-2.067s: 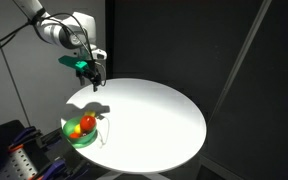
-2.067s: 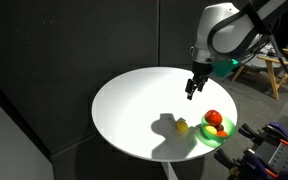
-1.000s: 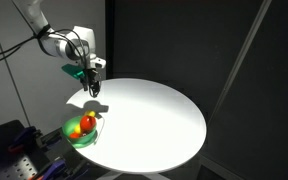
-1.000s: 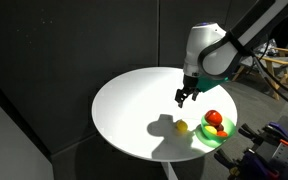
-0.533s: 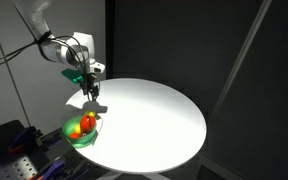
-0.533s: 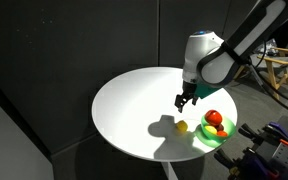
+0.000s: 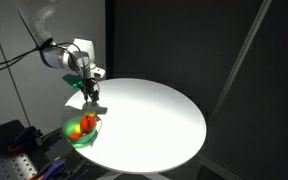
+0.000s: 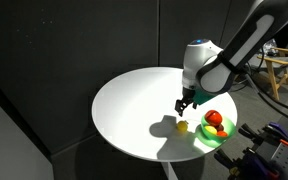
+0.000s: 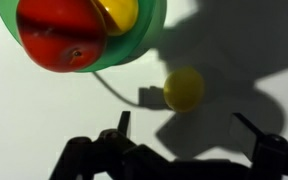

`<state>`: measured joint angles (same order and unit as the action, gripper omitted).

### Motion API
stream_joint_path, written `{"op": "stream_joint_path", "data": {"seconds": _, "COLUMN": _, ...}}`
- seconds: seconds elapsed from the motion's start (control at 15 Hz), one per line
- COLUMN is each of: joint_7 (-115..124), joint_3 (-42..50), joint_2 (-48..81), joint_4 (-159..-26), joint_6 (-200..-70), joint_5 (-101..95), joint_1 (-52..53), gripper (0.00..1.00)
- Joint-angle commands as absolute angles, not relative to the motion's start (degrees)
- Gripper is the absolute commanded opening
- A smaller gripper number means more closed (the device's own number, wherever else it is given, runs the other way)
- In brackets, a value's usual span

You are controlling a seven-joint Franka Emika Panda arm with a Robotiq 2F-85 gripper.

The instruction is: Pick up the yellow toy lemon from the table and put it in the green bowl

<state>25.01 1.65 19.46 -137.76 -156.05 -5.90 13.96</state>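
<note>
- while it hovers low over the table (image 8: 124, 95), the gripper (image 8: 184, 103) has its jaws spread wide apart and holds nothing.
- the yellow toy lemon (image 8: 183, 126) lies on the white top right under the gripper, just beside the green bowl (image 8: 206, 138) but outside its rim.
- seen from the wrist view, the lemon (image 9: 184, 88) is clear of the bowl's edge (image 9: 134, 55).
- a red round toy fruit (image 8: 214, 118) and a smaller yellow piece (image 9: 119, 12) sit in the bowl.

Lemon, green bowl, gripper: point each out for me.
Lemon (image 9: 184, 88), wrist view, middle of the fruit.
Green bowl (image 9: 152, 25), wrist view, bare green wall.
Gripper (image 8: 183, 107), in an exterior view, midway between its fingertips.
</note>
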Motion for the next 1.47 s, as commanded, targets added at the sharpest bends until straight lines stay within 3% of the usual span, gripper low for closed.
{"op": "stream_joint_path", "data": {"seconds": 0.0, "joint_7": 29.10, "joint_3": 4.23, "joint_2": 21.52, "joint_4": -136.62, "joint_6": -157.40, "joint_5": -8.86, "joint_1": 16.62, "gripper": 1.00}}
{"op": "stream_joint_path", "data": {"seconds": 1.4, "joint_7": 34.43, "joint_3": 10.11, "joint_2": 31.74, "joint_4": -130.12, "joint_6": -158.95, "joint_5": -8.21, "joint_1": 24.80, "gripper": 1.00}}
